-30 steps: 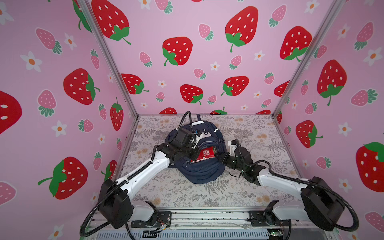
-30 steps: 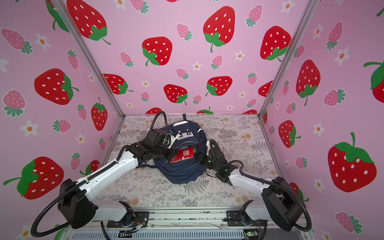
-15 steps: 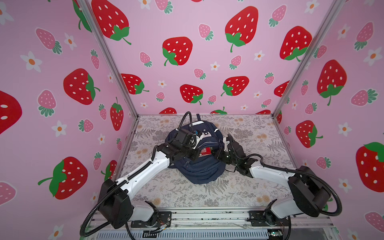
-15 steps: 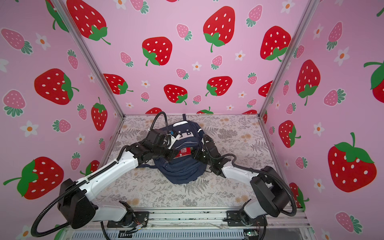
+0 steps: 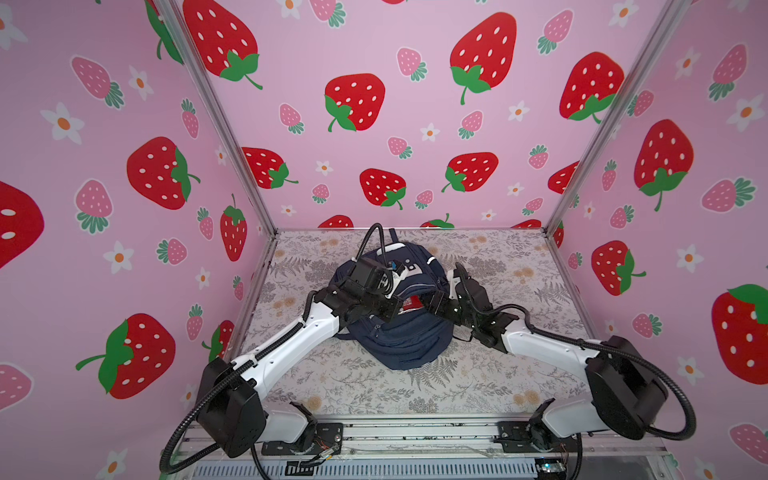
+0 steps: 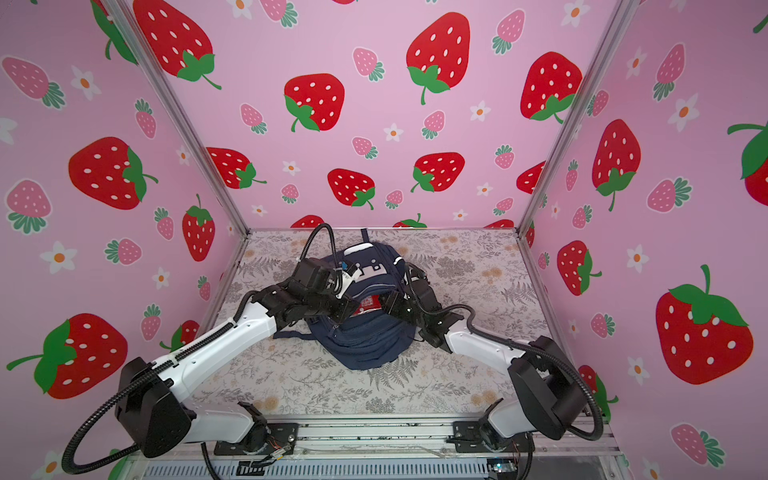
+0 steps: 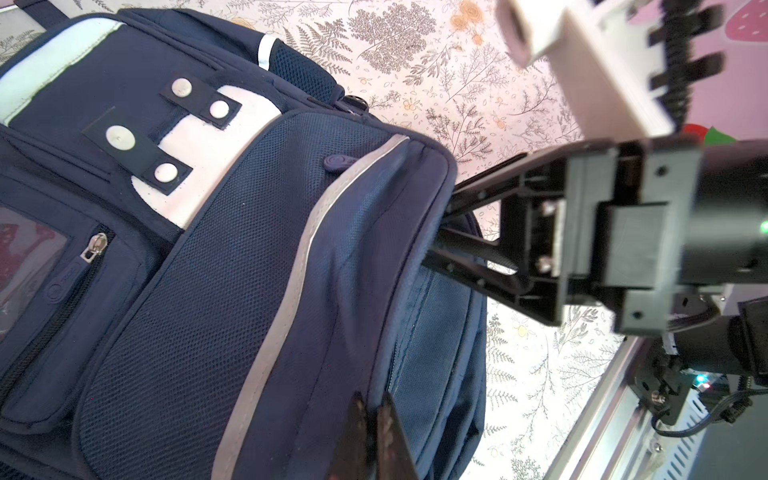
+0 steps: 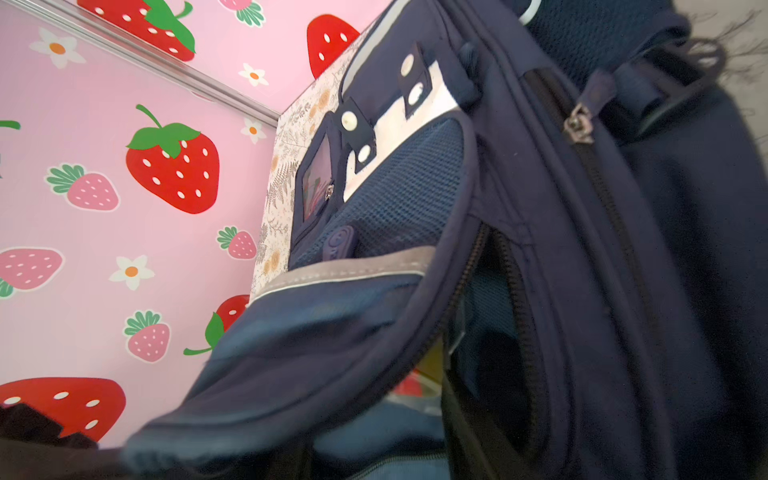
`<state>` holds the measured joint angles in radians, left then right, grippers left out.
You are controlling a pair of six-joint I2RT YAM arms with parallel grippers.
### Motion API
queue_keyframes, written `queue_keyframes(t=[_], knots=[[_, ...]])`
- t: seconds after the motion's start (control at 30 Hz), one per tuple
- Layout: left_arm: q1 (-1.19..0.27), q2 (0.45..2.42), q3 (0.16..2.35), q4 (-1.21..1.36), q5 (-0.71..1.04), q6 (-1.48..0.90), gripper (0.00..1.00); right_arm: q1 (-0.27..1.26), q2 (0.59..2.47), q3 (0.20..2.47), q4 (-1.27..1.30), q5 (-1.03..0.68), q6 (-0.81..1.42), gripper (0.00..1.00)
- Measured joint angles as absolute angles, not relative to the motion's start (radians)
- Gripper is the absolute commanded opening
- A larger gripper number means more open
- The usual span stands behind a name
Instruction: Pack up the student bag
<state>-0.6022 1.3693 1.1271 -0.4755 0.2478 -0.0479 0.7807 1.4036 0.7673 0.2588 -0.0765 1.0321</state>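
On the floral table (image 5: 498, 374), the student bag (image 5: 399, 345) is pinched by the left gripper (image 7: 374, 432); the right gripper (image 7: 442, 228), newly inserted, is spread, so a release is likely.

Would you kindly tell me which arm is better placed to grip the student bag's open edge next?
Probably the right: the right gripper stands jaws apart at that edge, while the left gripper is shut on the student bag.

Top views look down from the front; both wrist cameras sit close on the student bag (image 7: 249, 291).
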Motion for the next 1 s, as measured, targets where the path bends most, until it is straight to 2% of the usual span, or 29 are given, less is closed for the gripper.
queue_keyframes(t=[0.07, 0.17, 0.37, 0.47, 0.57, 0.63, 0.7, 0.8, 1.0], knots=[[-0.602, 1.37, 1.127, -0.476, 0.248, -0.048, 0.0, 0.781, 1.362, 0.753, 0.245, -0.066, 1.019, 0.37], [-0.602, 1.37, 1.127, -0.476, 0.249, -0.048, 0.0, 0.781, 1.327, 0.729, 0.23, -0.059, 1.002, 0.19], [-0.602, 1.37, 1.127, -0.477, 0.249, -0.048, 0.0, 0.796, 1.343, 0.719, 0.207, -0.06, 0.989, 0.15], [-0.602, 1.37, 1.127, -0.477, 0.249, -0.048, 0.0, 0.819, 1.369, 0.719, 0.202, -0.059, 0.977, 0.16], [-0.602, 1.374, 1.127, -0.479, 0.253, -0.049, 0.02, 0.842, 1.375, 0.73, 0.159, -0.036, 0.959, 0.22], [-0.602, 1.382, 1.128, -0.48, 0.256, -0.049, 0.23, 0.859, 1.372, 0.741, 0.131, -0.013, 0.941, 0.3], [-0.602, 1.39, 1.13, -0.484, 0.269, -0.052, 0.35, 0.877, 1.352, 0.743, 0.095, 0.017, 0.924, 0.36], [-0.602, 1.399, 1.138, -0.485, 0.277, -0.072, 0.44, 0.91, 1.285, 0.737, 0.028, 0.068, 0.904, 0.4], [-0.602, 1.4, 1.15, -0.484, 0.286, -0.108, 0.5, 1.008, 1.142, 0.723, -0.096, 0.186, 0.887, 0.41]])
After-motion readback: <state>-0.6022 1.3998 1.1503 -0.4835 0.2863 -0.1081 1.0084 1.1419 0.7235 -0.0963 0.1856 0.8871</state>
